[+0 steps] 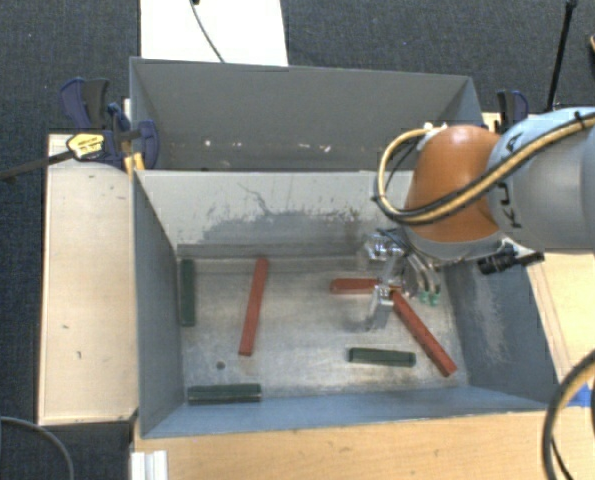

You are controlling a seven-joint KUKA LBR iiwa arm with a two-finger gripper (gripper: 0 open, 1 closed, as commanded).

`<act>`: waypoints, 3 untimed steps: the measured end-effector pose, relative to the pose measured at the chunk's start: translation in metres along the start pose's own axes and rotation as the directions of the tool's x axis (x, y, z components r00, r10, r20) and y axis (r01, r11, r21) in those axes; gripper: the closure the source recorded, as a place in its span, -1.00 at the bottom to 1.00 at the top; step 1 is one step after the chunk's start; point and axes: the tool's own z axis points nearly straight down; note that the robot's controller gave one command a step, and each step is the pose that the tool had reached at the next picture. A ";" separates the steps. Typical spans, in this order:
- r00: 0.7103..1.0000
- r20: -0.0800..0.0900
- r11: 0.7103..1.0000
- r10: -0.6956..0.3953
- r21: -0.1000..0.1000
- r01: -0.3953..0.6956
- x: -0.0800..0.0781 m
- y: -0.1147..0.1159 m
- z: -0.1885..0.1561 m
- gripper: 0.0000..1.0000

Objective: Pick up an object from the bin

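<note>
The arm is reaching into the grey metal bin (157, 298) from the right, and its hand (380, 308) is hanging low over the bin's floor in the right half. I cannot tell whether the hand is apart or together.

A short red rectangular bar (349, 286) is lying flat just left of the hand, with its right end up against it or very nearly so. A longer red rectangular bar (427, 343) is slanting from beside the hand toward the near right corner. A dark green rectangular bar (382, 357) is lying flat just in front of the hand.

Well apart, in the left half, a slanted red stick (253, 306) is resting on the floor. An upright dark green stick (186, 291) is sitting by the left wall, and a flat dark green stick (224, 394) is lying at the near left corner.
</note>
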 end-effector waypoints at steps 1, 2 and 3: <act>1.000 -0.003 1.000 0.005 0.001 -0.005 -0.005 -0.017 0.014 -1.00; 1.000 -0.002 1.000 0.006 0.000 -0.006 -0.005 -0.016 0.013 1.00; 0.913 0.004 0.913 -0.407 0.001 0.407 -0.014 -0.007 0.011 1.00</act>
